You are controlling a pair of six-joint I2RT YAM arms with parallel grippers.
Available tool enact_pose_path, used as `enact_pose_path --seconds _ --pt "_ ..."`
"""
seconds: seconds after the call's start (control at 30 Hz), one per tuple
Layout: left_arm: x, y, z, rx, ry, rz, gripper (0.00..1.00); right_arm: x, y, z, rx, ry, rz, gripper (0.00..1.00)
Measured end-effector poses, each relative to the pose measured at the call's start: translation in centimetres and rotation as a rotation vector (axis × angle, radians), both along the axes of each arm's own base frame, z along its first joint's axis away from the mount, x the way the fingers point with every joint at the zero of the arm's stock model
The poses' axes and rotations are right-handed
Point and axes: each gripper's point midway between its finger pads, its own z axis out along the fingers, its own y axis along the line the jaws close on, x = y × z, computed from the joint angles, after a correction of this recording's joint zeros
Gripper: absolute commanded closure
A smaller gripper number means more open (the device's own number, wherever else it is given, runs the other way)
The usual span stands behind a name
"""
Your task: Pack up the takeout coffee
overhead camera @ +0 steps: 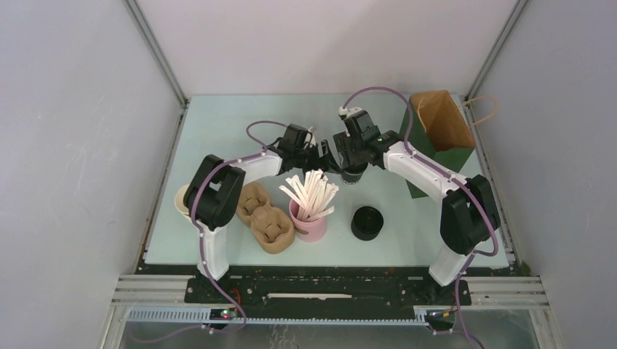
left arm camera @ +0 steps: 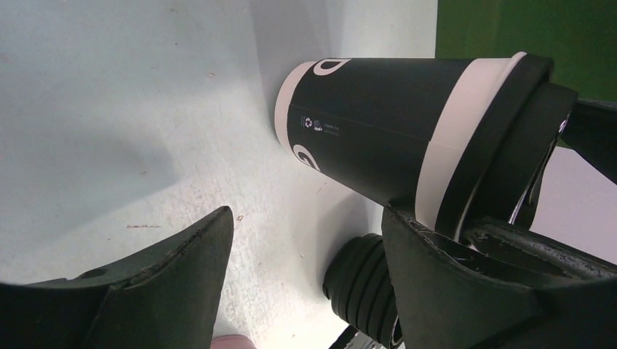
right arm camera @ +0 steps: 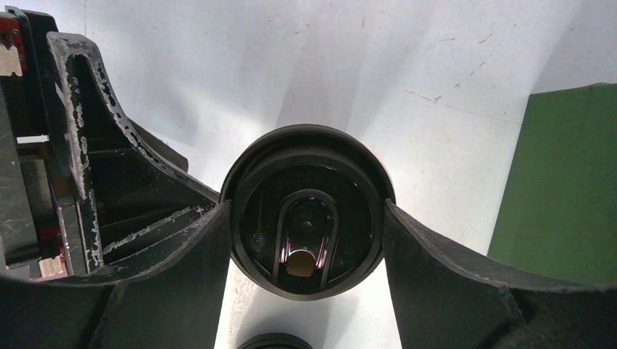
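The takeout coffee [overhead camera: 354, 174], a black paper cup with white bands and a black lid, stands upright mid-table. My right gripper [overhead camera: 354, 164] comes down on it from above. In the right wrist view both fingers press the lid rim [right arm camera: 307, 145], so the right gripper [right arm camera: 307, 209] is shut on the coffee. My left gripper [overhead camera: 325, 155] is just left of the cup. In the left wrist view the cup [left arm camera: 378, 123] lies beyond the fingertips, and the left gripper [left arm camera: 307, 214] is open with only bare table between its fingers.
An open green paper bag [overhead camera: 440, 134] stands at the back right. In front of the coffee are a pink straw holder [overhead camera: 309, 224] full of sticks, a squat black lid stack [overhead camera: 367, 222], a cardboard cup carrier [overhead camera: 265, 218] and a cup stack [overhead camera: 182, 200] at the left.
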Motion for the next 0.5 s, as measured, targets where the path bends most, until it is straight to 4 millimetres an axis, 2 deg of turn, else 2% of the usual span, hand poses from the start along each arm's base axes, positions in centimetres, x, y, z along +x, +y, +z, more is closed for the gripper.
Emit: enact_pose_path --seconds 0.37,0.5 --pt "-0.29 0.57 -1.05 0.026 0.005 0.014 0.21 -0.35 -0.74 -0.23 -0.080 -0.020 -0.026 0.42" --pt "-0.78 0.74 -0.52 0.029 0.000 0.015 0.20 -0.77 -0.47 -0.32 -0.090 -0.014 -0.018 0.42"
